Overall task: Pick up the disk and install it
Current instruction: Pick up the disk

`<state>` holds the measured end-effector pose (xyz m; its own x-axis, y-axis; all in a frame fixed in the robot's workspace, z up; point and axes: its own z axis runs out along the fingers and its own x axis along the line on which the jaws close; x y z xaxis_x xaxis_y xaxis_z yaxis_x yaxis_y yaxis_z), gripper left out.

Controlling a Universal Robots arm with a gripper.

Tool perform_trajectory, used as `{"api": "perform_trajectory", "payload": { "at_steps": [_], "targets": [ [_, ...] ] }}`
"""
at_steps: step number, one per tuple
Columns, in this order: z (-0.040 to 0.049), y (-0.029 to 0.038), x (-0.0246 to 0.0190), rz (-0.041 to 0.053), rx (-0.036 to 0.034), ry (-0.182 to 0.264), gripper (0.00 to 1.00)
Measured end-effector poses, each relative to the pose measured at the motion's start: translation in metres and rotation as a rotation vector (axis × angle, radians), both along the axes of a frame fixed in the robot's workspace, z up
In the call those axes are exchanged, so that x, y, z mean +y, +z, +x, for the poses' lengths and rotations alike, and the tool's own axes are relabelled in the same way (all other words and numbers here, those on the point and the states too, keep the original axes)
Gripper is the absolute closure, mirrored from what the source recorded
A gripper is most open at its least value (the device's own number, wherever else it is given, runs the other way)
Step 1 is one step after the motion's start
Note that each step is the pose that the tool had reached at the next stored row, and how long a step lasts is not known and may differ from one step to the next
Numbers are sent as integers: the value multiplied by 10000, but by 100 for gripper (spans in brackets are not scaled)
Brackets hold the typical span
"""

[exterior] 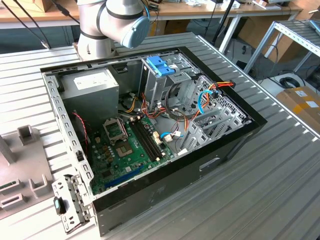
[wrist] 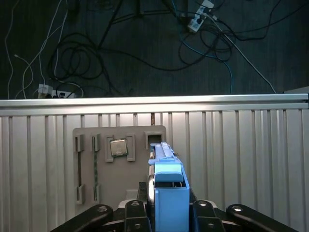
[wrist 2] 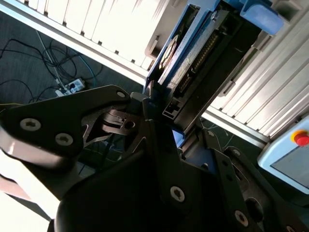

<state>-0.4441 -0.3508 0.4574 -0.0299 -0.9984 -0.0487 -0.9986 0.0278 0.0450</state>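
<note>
My gripper (wrist 2: 157, 116) is shut on the disk (wrist 2: 193, 63), a flat dark drive with blue plastic rails, seen edge-on between the black fingers (wrist 2: 72, 121). In the first wrist view the disk (wrist: 163, 155) stands out from the gripper (wrist: 169, 209) with its blue end piece nearest the camera. It hangs well above a grey parts holder (wrist: 120, 166) on the slatted table. The open computer case (exterior: 150, 130) lies on its side in the exterior view. Its metal drive cage with the blue handle (exterior: 162, 66) is at the far side.
Inside the case are the grey power-supply box (exterior: 92, 85), the green motherboard (exterior: 125, 150) and loose cables (exterior: 200, 100). The parts holder (exterior: 20, 170) lies at the exterior view's left and carries a processor chip (wrist: 118, 147). Beyond the table edge (wrist: 154, 101), cables cover the floor.
</note>
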Motion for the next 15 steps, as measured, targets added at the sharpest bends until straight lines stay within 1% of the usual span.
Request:
{"api": "perform_trajectory", "payload": {
  "at_steps": [15],
  "targets": [
    [0, 85, 0, 0, 0, 0, 63]
  ]
}}
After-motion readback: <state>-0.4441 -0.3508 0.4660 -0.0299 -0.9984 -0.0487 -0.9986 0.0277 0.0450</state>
